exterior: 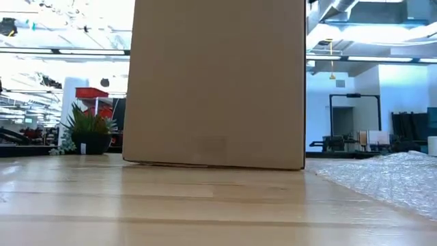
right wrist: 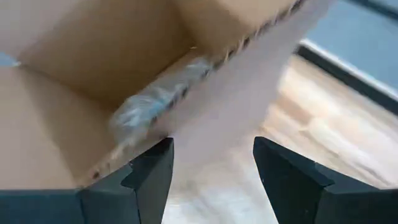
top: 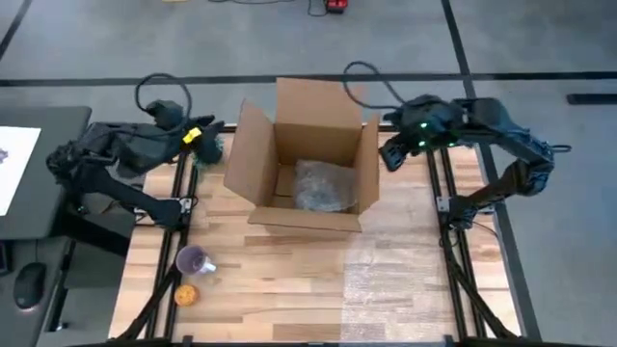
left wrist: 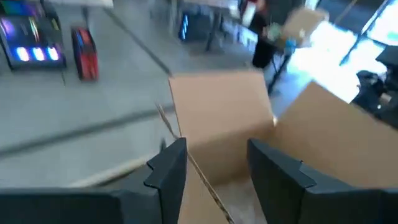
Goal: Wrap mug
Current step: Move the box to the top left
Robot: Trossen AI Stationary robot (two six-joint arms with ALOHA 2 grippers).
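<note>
A purple mug (top: 196, 260) stands upright on the table's near left part, apart from both grippers. An open cardboard box (top: 307, 164) stands mid-table, with a bubble-wrapped bundle (top: 323, 185) on its floor. My left gripper (top: 214, 143) is open at the box's left flap. The flap's edge (left wrist: 199, 174) runs between the fingers. My right gripper (top: 390, 152) is open at the box's right flap (right wrist: 249, 93), looking into the box at the bundle (right wrist: 155, 99).
A sheet of bubble wrap (top: 405, 270) lies flat on the table's near right part (exterior: 389, 176). A small orange object (top: 185, 295) sits near the mug. The box (exterior: 215, 82) fills the middle of the low view. Bare wood lies in front of it.
</note>
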